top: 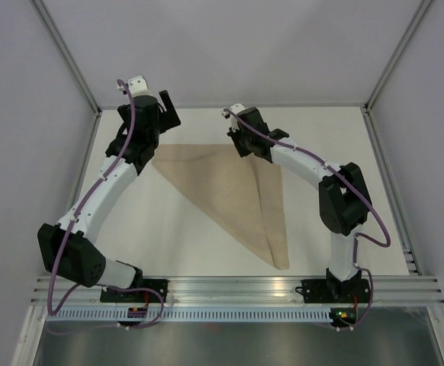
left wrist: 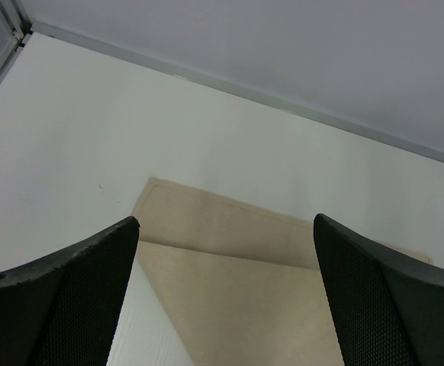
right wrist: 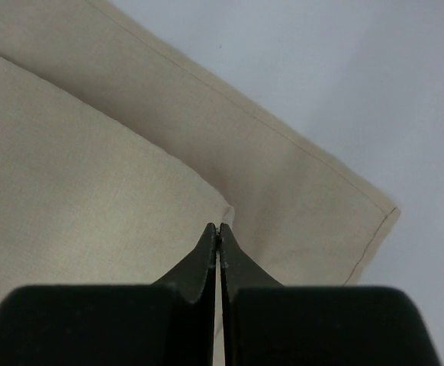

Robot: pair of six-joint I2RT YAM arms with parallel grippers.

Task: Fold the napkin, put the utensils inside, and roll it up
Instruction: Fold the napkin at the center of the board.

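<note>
Napkin [top: 230, 191], folded into a triangle, lies mid-worktop [top: 168, 244], its long edge toward the near left and its square corner toward the far right. Right fingers [right wrist: 203, 263] are pressed together, seemingly nipping the upper layer's corner; left fingers [left wrist: 62, 305] gape wide above the napkin's far-left corner. The fold wants that top corner laid square on the one beneath, then released low.
</note>
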